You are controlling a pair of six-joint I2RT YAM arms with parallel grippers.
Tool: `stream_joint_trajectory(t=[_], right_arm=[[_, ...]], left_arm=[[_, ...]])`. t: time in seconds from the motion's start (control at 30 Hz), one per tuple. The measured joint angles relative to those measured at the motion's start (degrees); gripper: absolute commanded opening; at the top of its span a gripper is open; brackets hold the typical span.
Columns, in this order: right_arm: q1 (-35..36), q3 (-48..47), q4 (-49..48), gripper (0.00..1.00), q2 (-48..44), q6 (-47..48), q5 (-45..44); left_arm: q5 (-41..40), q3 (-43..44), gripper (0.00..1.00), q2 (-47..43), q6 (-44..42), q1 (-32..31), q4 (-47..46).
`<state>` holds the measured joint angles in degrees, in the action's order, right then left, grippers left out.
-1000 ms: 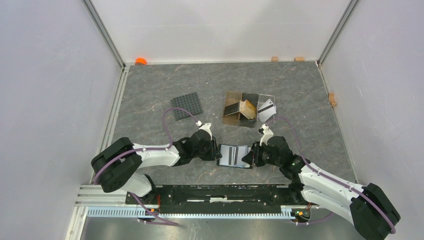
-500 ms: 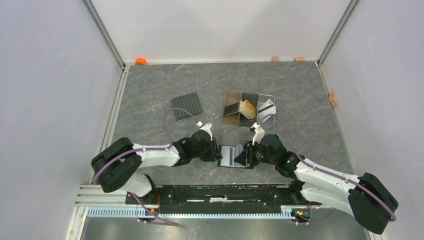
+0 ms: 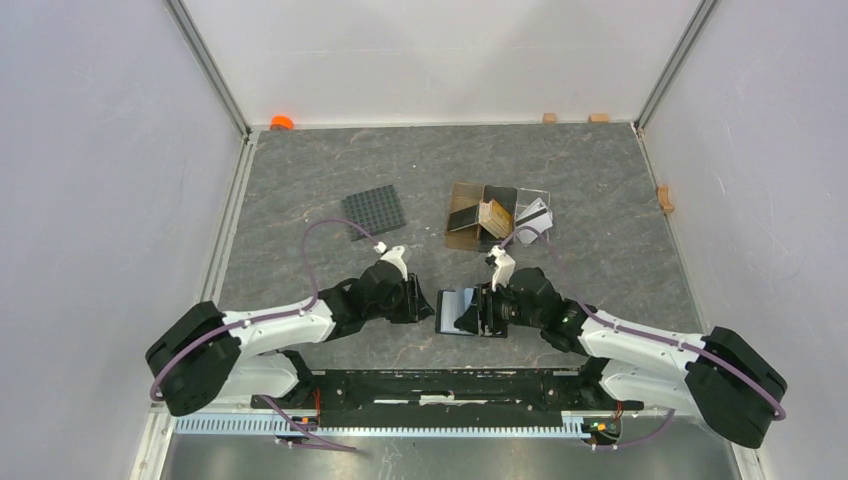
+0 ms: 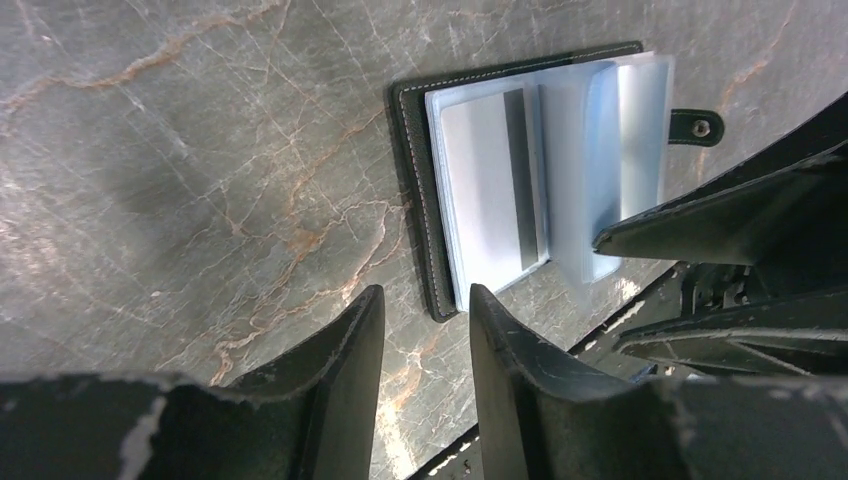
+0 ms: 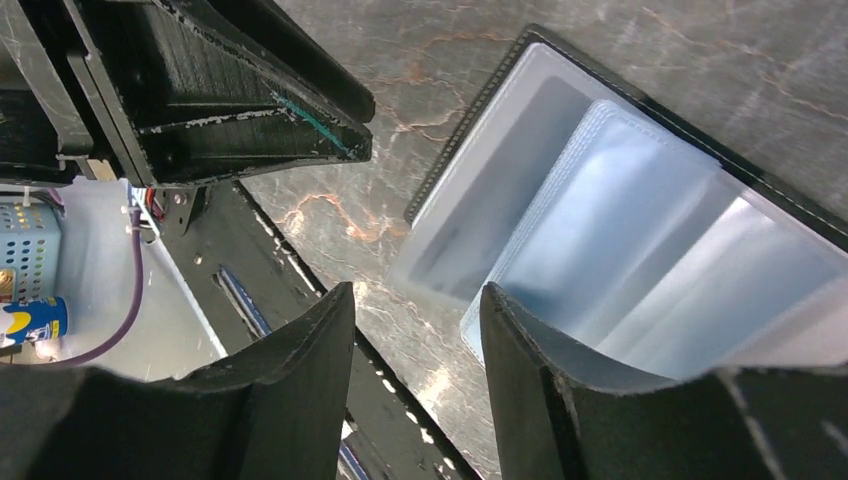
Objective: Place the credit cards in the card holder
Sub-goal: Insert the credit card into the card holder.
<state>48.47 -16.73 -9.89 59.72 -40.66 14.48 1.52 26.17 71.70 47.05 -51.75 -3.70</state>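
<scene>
Found card holder lying open at lower centre. Noted left gripper just left of it, jaws slightly parted, empty. Noted right gripper over its right half, likewise parted, gripping nothing.

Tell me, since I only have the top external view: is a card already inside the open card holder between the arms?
Observer: Yes; the left wrist view shows a whitish card with a dark stripe tucked inside the card holder.
Operator: Are the left jaws gripping anything?
Observer: No, they stand slightly apart with nothing between them.
Operator: And the holder's other pockets?
Observer: The right wrist view shows its clear sleeves fanned up, not lying flat.
</scene>
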Motion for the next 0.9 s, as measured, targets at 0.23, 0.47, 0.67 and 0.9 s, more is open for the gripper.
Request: stream_joint_trajectory(t=[0.23,0.47,0.67,0.9], right_arm=[[2.58,-2.93,-0.59,0.56,2.64,0.24,-1.25],[3.19,-6.45,8.15,0.57,2.58,2.19,-10.69],[3.19,-7.17,19.45,0.68,-0.48,4.20,-21.38],[2.84,-9.94,27.36,0.79,-5.53,7.17,-28.00]], left_arm=[[-0.02,-1.20,0.48,-5.64,-0.02,2.95,3.13],[0.11,-2.08,0.49,-8.85,-0.11,5.66,6.01],[0.61,-2.08,0.54,-8.94,-0.50,6.21,7.10],[1.90,-0.57,0.79,-9.70,-2.16,7.15,10.01]])
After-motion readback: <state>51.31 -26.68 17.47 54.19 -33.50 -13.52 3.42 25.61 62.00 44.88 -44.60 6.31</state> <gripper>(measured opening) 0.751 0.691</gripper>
